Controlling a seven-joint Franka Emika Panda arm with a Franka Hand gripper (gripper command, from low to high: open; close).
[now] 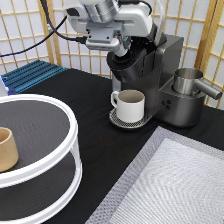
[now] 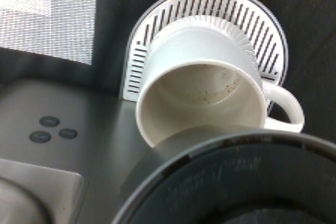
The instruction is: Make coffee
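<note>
No sign of the small white coffee pod anywhere in either view. It isn't on the table, the shelf or the drip grate, so I can't say where it is; it may be inside the brew head or hidden under the hand, but that's only a guess.

What does show is the dark grey single-serve coffee machine (image 1: 150, 75) at the exterior view's top, with its rounded black brew head (image 2: 247, 180) filling the near part of the wrist view. The robot's silver-and-white gripper (image 1: 117, 44) sits right on top of that head, pressed against or just above the lid area. The fingers are buried behind the hand and the machine, so I can't tell how wide they are or whether they're holding anything.

Directly under the spout, the white ceramic handled mug (image 1: 129, 105) stands upright on the round slotted metal drip grate (image 1: 116, 120), which makes sense, since it's parked to catch the brew. The wrist view looks straight into it: no liquid, just some brownish specks.

A brushed steel milk jug (image 1: 188, 81) sits on the machine's side platform, above three small buttons (image 2: 51, 129). Well apart, at the exterior view's left, a tan handleless cup (image 1: 7, 149) rests on the white-rimmed two-tier round shelf (image 1: 70, 131).
</note>
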